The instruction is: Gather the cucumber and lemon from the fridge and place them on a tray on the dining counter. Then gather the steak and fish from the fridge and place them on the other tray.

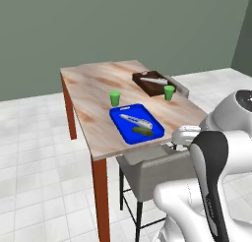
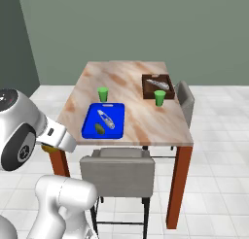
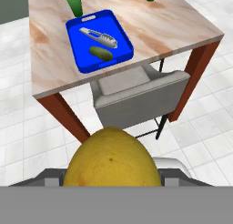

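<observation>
The lemon (image 3: pixel 112 158) fills the lower middle of the hand view, a large yellow, finely speckled oval whose bottom is hidden by the grey gripper body. It sits between the gripper's grey tips, which show at the bottom on either side of it, closed around the lemon, held part-way apart by its width. In the right base view a small yellow-brown patch of the lemon (image 2: pixel 48 148) peeks out beneath the white hand, which covers the rest of it.

Beyond the lemon stands the dining counter (image 3: pixel 150 29), a marble-patterned top on reddish-brown legs. A grey chair (image 3: pixel 136 93) is tucked against its near edge. On the counter lies a blue tray (image 3: pixel 75 29) holding the dark green cucumber (image 3: pixel 101 53) and, just beside it, a pair of silvery tongs. A green cup (image 3: pixel 73 3) stands just past the tray's far corner.

Farther along the counter the base views show a dark brown tray (image 2: pixel 146 89) with another pair of silvery tongs in it, hard to make out. A second green cup (image 2: pixel 159 98) stands at the near edge of that tray. A second grey chair (image 2: pixel 185 101) is partly hidden behind the counter's far side.
</observation>
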Robot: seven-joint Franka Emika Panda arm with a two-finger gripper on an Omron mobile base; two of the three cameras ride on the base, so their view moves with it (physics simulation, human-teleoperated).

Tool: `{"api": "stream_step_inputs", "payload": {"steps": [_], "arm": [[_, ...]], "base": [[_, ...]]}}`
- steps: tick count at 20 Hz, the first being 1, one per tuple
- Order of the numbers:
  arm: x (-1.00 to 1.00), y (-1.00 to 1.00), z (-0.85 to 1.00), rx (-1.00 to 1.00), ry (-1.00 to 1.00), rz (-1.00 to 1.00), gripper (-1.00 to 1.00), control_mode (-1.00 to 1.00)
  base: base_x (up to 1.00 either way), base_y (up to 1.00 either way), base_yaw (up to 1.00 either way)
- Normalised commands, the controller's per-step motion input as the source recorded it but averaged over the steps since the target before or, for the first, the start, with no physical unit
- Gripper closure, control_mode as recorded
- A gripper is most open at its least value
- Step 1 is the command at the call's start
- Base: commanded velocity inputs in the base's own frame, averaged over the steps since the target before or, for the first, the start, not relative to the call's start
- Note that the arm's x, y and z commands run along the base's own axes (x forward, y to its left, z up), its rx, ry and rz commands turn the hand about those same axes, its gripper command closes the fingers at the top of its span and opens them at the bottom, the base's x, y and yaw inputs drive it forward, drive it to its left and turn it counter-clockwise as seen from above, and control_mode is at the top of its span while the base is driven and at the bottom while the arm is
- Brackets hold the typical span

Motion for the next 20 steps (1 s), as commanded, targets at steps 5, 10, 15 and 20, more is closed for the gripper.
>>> {"api": "stream_step_inputs", "payload": {"steps": [5, 10, 15, 20], "arm": [[0.00, 0.00, 0.00, 0.00, 0.00, 0.00, 1.00, 1.00], [0.00, 0.00, 0.00, 0.00, 0.00, 0.00, 1.00, 1.00], [0.00, 0.00, 0.00, 0.00, 0.00, 0.00, 1.00, 1.00], [0.00, 0.00, 0.00, 0.00, 0.00, 0.00, 1.00, 1.00]], "base": [[0.44, -0.29, 0.32], [0.60, -0.32, 0.31], [0.69, -0.44, 0.27], [0.67, -0.28, 0.17]]}}
